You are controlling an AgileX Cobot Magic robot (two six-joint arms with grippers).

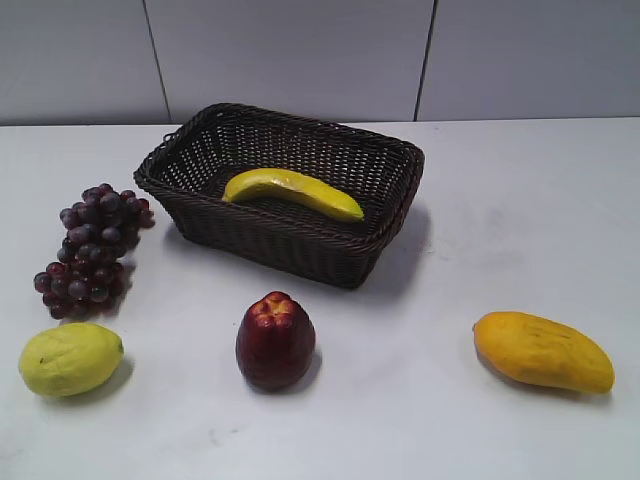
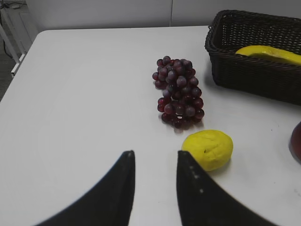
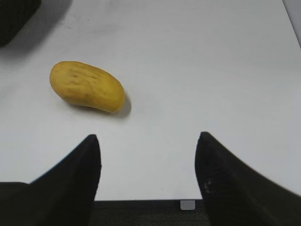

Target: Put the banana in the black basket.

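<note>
The banana (image 1: 292, 192) is long, curved and bright yellow, and lies inside the black basket (image 1: 300, 250), a large dark woven wicker basket at the back middle of the table. In the left wrist view the basket (image 2: 254, 77) stands at the upper right with the banana (image 2: 270, 52) showing over its rim. My left gripper (image 2: 154, 155) is open and empty, well above the table, near the lemon. My right gripper (image 3: 146, 136) is open and empty over the table's front edge. Neither gripper shows in the exterior view.
Purple grapes (image 1: 92, 248) (image 2: 178, 92) lie left of the basket. A pale yellow lemon (image 1: 70, 358) (image 2: 208, 149) sits front left, a dark red apple (image 1: 275, 340) front middle, an orange-yellow mango (image 1: 543, 350) (image 3: 87, 86) front right. The table edge (image 3: 141, 200) is just below my right gripper.
</note>
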